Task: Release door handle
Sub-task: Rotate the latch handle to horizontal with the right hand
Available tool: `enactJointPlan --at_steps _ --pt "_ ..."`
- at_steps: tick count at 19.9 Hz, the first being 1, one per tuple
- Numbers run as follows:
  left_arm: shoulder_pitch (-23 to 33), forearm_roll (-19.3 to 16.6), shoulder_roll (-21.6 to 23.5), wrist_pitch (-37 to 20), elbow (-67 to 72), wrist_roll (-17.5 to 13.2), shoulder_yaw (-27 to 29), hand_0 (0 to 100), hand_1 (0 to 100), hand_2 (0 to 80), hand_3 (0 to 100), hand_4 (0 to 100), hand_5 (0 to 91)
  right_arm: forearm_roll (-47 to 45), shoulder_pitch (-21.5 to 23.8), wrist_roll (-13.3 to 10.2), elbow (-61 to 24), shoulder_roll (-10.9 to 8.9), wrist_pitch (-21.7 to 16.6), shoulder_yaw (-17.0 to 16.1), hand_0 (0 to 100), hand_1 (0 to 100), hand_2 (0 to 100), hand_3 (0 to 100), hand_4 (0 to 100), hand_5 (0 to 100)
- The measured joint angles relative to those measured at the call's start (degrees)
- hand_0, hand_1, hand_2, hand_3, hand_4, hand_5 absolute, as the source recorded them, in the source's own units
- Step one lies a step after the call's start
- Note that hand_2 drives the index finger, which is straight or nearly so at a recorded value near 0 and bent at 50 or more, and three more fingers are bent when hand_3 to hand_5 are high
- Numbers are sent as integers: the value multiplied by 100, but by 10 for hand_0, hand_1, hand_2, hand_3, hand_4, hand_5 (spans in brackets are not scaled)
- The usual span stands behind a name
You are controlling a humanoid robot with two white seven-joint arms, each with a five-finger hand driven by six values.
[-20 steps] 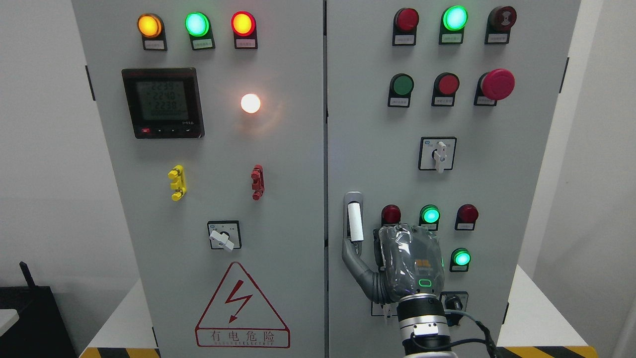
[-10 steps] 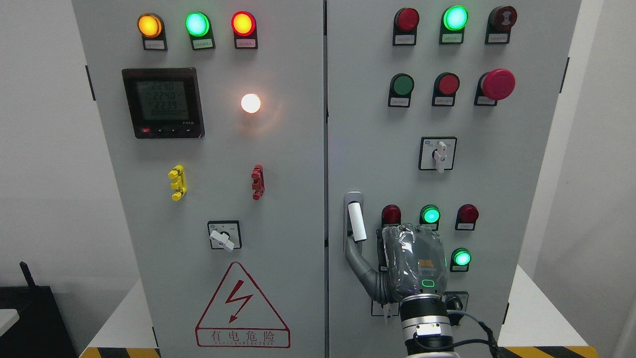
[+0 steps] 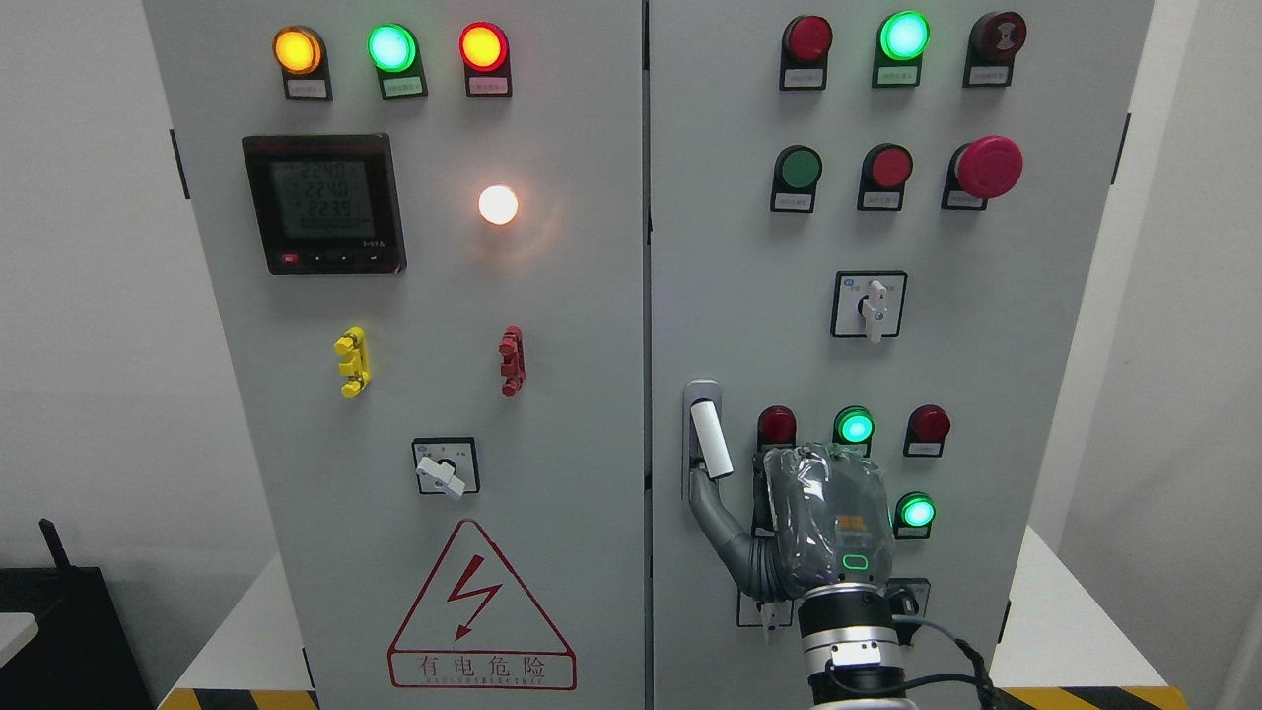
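Note:
The white door handle stands in its grey recess on the right cabinet door, its lower end tilted slightly to the right. My right hand, grey and wrapped in clear film, comes up from the bottom edge with its back towards the camera, just right of the handle. Its thumb stretches up and left, and the tip touches the handle's lower end from behind. The other fingers do not reach the handle; the back of the hand hides them. The left arm is out of view.
Around the hand on the right door sit red and green lamps, a selector switch higher up and a red emergency button. The left door carries a meter, a switch and a warning triangle.
My right hand has drifted a little to the right and slightly down. The handle's lower end has swung a little right with the thumb, so the handle now tilts more.

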Motion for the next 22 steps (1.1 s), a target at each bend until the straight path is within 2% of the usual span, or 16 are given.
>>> enactJointPlan --at_steps 22 --pt "1 0 0 0 0 0 0 120 389 0 0 0 0 0 18 -38 -112 -43 -18 -97 448 112 1000 1000 984 934"
